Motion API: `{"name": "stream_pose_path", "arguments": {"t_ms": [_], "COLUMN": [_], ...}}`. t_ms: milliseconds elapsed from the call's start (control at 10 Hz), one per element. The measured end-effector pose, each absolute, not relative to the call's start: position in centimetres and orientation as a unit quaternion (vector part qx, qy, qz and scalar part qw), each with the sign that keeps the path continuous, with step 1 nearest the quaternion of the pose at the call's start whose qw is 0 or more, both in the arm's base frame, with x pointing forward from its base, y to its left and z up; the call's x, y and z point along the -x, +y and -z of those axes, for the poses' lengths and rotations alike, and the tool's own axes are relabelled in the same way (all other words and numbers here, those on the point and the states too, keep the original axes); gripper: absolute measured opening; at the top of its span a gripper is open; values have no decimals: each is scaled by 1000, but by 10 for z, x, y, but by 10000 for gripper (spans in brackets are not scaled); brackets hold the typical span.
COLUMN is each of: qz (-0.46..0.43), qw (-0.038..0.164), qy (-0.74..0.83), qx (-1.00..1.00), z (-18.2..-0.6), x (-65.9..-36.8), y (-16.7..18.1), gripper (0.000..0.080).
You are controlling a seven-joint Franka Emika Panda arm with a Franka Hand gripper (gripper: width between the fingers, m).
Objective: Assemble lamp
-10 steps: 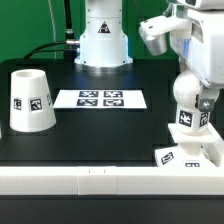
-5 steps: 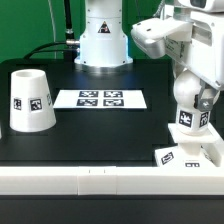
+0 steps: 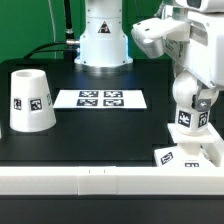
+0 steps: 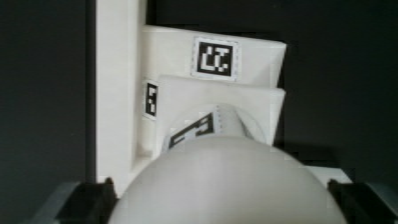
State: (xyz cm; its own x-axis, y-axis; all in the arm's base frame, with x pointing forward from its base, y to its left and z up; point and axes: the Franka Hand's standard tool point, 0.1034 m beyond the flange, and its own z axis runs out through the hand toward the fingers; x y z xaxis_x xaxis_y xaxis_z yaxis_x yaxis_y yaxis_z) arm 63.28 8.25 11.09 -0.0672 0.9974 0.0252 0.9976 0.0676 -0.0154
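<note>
Nearest, close against the white front rail [image 3: 100, 178]: flat square white plastic base [image 3: 185, 157], probably braced against the push of insertion. Just above or behind it, clasped at its sides by the two-finger gripper [image 3: 192, 97], jaws closed to its width: round white bulb [image 3: 188, 118] on short stem, held upright, seemingly for seating; contact with base undeterminable. Farthest, well apart: tapered white cup-like shade [image 3: 30, 100], awaiting its turn; the marker board [image 3: 100, 99].

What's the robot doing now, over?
Gripper shut on bulb. Bulb upright over base, contact unclear. Shade stands apart. Nothing in the way.
</note>
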Motion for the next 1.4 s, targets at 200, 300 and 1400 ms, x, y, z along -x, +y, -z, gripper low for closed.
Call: {"name": "stream_pose_path", "arguments": {"t_ms": [200, 300, 1400], "qz": [4, 8, 1], "qw": [21, 30, 56], "qy": [-655, -620, -232], "qx": [756, 784, 971], "z": [-110, -110, -112], "x": [-632, -632, -634], "y": [80, 79, 80], "gripper": [577, 577, 577]}}
